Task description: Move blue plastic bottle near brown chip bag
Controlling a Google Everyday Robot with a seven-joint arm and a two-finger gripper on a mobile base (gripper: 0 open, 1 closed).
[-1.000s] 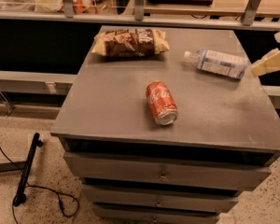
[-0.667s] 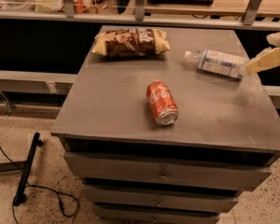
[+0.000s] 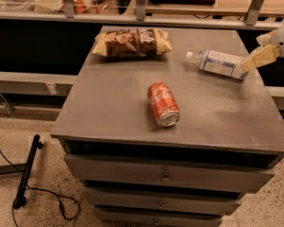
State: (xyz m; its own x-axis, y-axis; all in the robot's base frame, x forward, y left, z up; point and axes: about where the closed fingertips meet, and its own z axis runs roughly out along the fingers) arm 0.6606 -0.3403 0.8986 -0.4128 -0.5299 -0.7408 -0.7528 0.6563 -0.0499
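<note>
The blue plastic bottle [image 3: 217, 63] lies on its side at the back right of the grey cabinet top [image 3: 113, 108], white cap pointing left. The brown chip bag [image 3: 131, 42] lies flat at the back centre-left, well apart from the bottle. My gripper [image 3: 252, 54] reaches in from the right edge, just off the bottle's bottom end. Its tan fingers [image 3: 259, 57] stand apart and hold nothing. One fingertip is next to or touching the bottle's base; I cannot tell which.
A red-orange soda can [image 3: 163, 104] lies on its side mid-table, in front of the gap between bag and bottle. The cabinet has drawers [image 3: 165, 176] below. A rail and shelf [image 3: 142, 20] run behind it. A black cable and stand [image 3: 27, 174] lie on the floor at left.
My gripper has moved left, in toward the bottle's base. The bottle, bag and can have not moved.
</note>
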